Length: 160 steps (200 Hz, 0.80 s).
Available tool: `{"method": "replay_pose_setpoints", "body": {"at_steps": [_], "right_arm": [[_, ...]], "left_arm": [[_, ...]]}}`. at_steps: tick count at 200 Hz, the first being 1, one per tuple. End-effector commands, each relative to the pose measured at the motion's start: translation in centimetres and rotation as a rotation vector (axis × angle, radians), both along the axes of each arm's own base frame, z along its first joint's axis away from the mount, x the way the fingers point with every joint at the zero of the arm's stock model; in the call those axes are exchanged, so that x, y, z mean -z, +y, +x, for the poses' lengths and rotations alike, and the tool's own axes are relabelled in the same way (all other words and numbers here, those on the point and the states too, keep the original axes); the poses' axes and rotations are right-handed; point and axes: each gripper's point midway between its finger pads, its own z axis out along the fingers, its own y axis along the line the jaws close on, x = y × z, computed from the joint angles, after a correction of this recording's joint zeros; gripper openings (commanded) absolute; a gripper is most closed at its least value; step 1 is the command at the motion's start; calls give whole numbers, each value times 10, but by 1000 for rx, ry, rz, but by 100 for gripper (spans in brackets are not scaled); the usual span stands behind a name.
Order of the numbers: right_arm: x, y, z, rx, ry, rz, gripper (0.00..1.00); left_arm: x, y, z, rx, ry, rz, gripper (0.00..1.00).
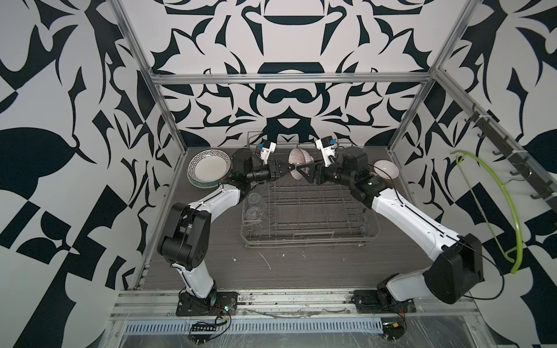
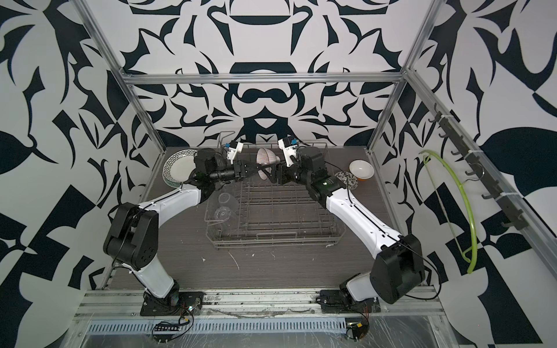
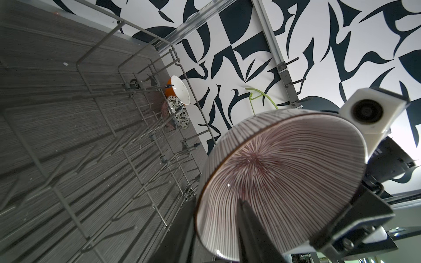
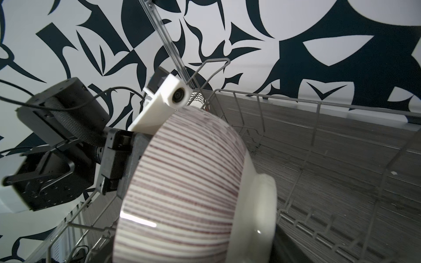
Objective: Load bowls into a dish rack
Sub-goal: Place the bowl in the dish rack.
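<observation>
Striped bowl (image 1: 295, 156) within right hand (image 1: 300, 171)

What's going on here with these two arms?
Both arms meet over the far end of the dish rack with the striped bowl on its side between them. The right pincer appears to hold it; the left pincer straddles its rim, jaws apart. The orange bowl and floral bowl sit on the table beside the rack.

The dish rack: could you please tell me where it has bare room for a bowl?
Bare: the middle and right rows of tines in the dish rack, between the glasses and its right wall. Crowded: its left side, holding the glasses, and its far edge, where the striped bowl is held.
</observation>
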Motion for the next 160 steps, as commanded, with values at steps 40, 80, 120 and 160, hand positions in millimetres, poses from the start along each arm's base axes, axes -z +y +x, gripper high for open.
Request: {"method": "replay_pose_setpoints", "body": {"at_steps": [40,80,120,160], "right_arm": [[8,-42,15,187,-49,-119,18],[27,-61,9,256,-15,-198,18],[34,-84,-4,323,-4,-281,17],[33,-113,-17,415,4,-386,17]], "left_arm": [[3,23,-5,-37,-2,58,35],[-16,28,-6,-61,-38,79,35],[-40,37,-10,-113,-86,127,35],[-66,64,-21,-255,-136,242,36]]}}
